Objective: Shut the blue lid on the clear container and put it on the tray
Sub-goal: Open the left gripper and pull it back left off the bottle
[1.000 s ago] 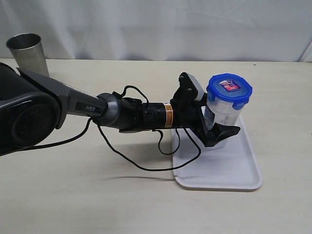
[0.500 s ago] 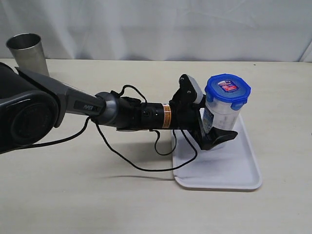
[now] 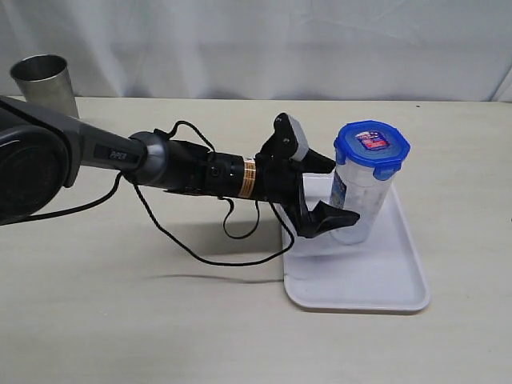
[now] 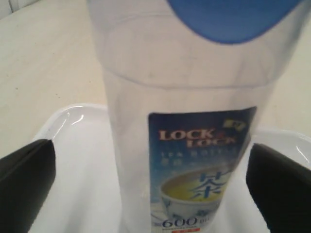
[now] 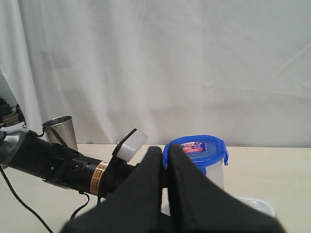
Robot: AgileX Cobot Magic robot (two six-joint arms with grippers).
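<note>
While my left gripper [image 3: 336, 190] hangs spread wide at the side of the clear container [image 3: 364, 192], I hold nothing in it: in the left wrist view its two black fingers [image 4: 24, 184] stand apart on either side of the container, with bare tray showing between each finger and the plastic wall. The container stands upright on the white tray [image 3: 376, 280], about midway between its left and right edges. The blue lid [image 3: 372, 144] sits flat on top of it, its side flaps turned down against the rim and its small red-and-blue label facing up. The container's printed label [image 4: 199, 170] faces my left wrist camera, and I can read a brand name and a picture of a cup on it. My left arm lies low and stretched out across the beige table [image 3: 120, 320], with a black cable [image 3: 192, 252] looping down from it onto the surface. My right gripper [image 5: 166, 160] is clenched, its two dark fingers pressed together with nothing between them; it does not show in the exterior view, and from its own camera it looks across at the lidded container from some way off. A grey steel cup [image 3: 44, 80] stands at the far left corner of the table, well apart from the tray, in front of the white curtain [image 3: 256, 40]
</note>
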